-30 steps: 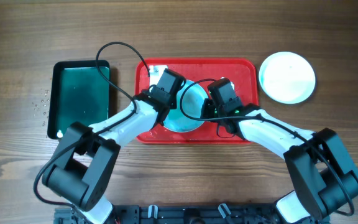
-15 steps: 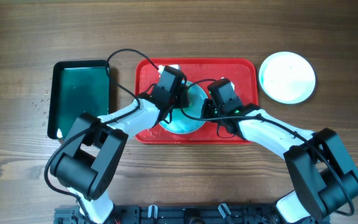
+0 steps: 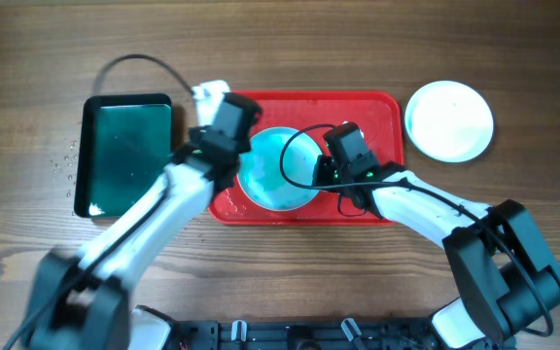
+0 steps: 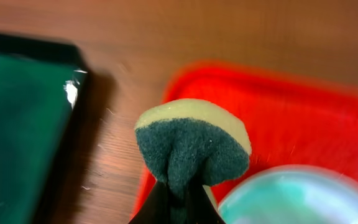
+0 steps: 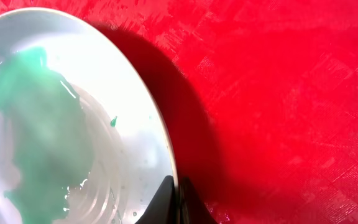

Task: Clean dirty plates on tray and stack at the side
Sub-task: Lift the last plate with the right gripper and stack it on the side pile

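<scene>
Red tray (image 3: 377,107) held one pale-blue plate (image 3: 270,175), green-smeared, rim pinched by right gripper (image 5: 178,184). Left gripper (image 4: 179,194) clamped a sponge (image 4: 191,143) above tray's far-left corner. White plate (image 3: 448,120) lay on table (image 3: 261,39), right of tray.

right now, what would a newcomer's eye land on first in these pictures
The red tray in the middle of the table grabs the eye, with a pale-blue plate on it smeared green. The left gripper pinches a folded green-and-yellow sponge above the tray's left edge, while the right gripper clamps the plate's rim. A white plate sits off the tray to the right.
</scene>
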You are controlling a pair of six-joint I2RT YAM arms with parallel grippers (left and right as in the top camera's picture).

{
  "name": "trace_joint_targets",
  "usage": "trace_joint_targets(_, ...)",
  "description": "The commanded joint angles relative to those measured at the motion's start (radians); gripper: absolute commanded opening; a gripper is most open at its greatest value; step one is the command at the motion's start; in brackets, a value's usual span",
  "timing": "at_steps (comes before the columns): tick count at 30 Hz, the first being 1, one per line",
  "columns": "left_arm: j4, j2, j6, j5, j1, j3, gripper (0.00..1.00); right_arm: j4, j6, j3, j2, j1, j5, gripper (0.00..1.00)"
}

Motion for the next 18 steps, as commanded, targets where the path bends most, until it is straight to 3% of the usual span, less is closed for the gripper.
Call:
trace_joint_targets(1,-0.097,-0.197,-0.142,-0.010,0.094,-0.001,0.04,-0.019,-0.104,0.021,0.005,-0.005,-0.048,0.04)
trace_joint_targets(6,-0.254,-0.288,-0.183,0.274,0.369,-0.001,0.04,-0.072,-0.217,0.087,-0.122,-0.005,-0.042,0.04)
trace_joint_targets(10,-0.306,-0.273,-0.183,0.438,0.556,-0.001,0.04,-0.305,-0.377,0.239,-0.230,-0.003,0.221,0.04)
trace_joint_targets(13,-0.301,-0.273,-0.183,0.475,0.618,-0.001,0.04,-0.470,-0.530,0.367,-0.251,0.018,0.436,0.04)
trace_joint_targets(18,-0.305,-0.267,-0.183,0.475,0.624,-0.001,0.04,-0.549,-0.712,0.479,-0.254,0.137,0.848,0.04)
